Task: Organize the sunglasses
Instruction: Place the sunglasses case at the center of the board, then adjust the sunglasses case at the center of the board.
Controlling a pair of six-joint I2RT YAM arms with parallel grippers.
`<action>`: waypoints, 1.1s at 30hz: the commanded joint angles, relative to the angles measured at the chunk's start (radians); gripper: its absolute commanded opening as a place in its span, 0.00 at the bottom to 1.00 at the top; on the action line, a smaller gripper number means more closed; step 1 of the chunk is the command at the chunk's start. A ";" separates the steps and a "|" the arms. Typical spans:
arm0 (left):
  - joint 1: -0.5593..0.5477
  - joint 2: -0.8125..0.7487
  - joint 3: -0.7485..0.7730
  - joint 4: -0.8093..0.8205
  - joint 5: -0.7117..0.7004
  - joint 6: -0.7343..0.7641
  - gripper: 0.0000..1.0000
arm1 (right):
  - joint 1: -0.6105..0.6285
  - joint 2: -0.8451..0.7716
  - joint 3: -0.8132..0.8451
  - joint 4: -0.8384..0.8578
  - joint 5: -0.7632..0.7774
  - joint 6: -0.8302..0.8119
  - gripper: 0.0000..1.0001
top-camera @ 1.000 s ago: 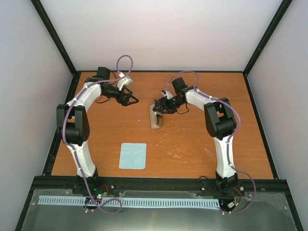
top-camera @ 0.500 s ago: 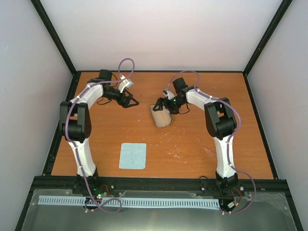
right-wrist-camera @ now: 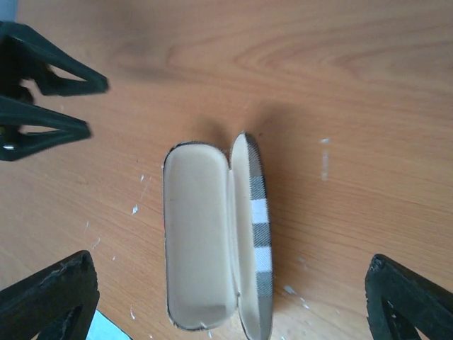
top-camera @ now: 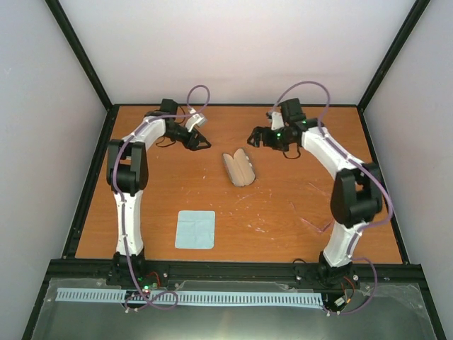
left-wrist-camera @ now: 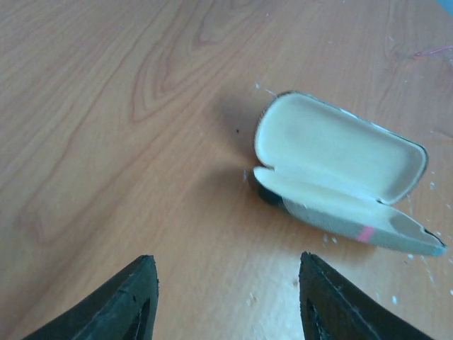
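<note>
Cream lining shows in both halves of the case [top-camera: 241, 168], which lies open on the wooden surface [top-camera: 304, 191] between the 2 hands, touched by neither. Its outer shell is a grey check, and a pale band crosses the raised lid, with a pink-red mark on the lid's side in the left wrist view.

Left hand [top-camera: 204, 144]: its 2 fingers are about half open and grip nothing. The case sits ahead of it and a little to the right in its own view, well clear of the fingertips, with the hinge side turned away from it.

Right hand [top-camera: 255, 136]: spread wide and carrying nothing, its fingers sitting at the 2 lower corners of its own view. The case lies in front of it, framed between those fingers without contact. The left hand's dark fingers show at the left edge of that view, apart from the case.

A pale blue cloth [top-camera: 195, 229] lies flat, well apart from both hands, on the near side of the case.

Where the sunglasses lie, I cannot tell. A thin pink line [left-wrist-camera: 433, 51] shows beyond the case from the left hand, too faint to identify.
</note>
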 commanded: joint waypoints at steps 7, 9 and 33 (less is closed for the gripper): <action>-0.083 0.168 0.232 -0.053 -0.055 -0.026 0.49 | 0.020 -0.301 -0.372 0.084 0.104 0.236 0.05; -0.088 0.190 0.243 -0.060 -0.068 -0.029 0.49 | 0.036 -0.316 -0.421 0.077 0.099 0.248 0.03; -0.159 0.194 0.131 -0.044 -0.055 -0.077 0.49 | 0.122 -0.012 -0.303 0.019 0.066 0.228 0.03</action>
